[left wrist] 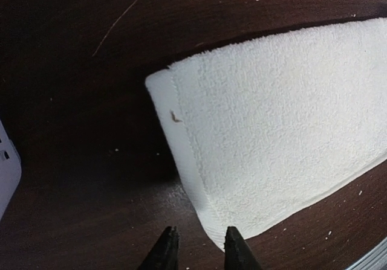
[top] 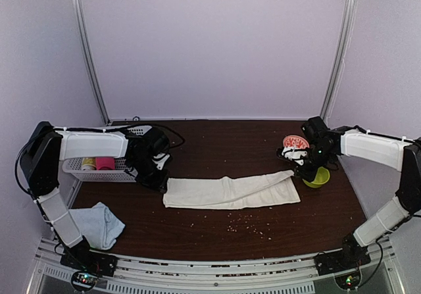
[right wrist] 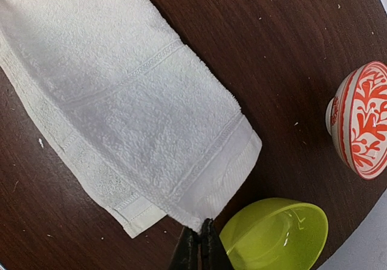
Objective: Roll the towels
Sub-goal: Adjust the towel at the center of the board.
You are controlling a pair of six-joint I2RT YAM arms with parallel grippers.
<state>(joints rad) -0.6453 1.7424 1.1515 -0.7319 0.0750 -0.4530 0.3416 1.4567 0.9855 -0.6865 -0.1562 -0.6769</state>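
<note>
Progress looks slight to me: cream towel [top: 230, 192] lies partly folded lengthwise mid-table, blue towel [top: 99, 223] sits crumpled by my left base. Left gripper [left wrist: 199, 246] has its fingers slightly apart at the cream one's end, right gripper [right wrist: 199, 243] is pressed together at its opposite corner.

Lighting: diffuse, overhead. Left wrist view dim; dark table [left wrist: 72, 179] nearly black beside cream towel [left wrist: 272, 131]. Green bowl [right wrist: 275, 234]: slight glare. Overhead view soft, grainy.
</note>
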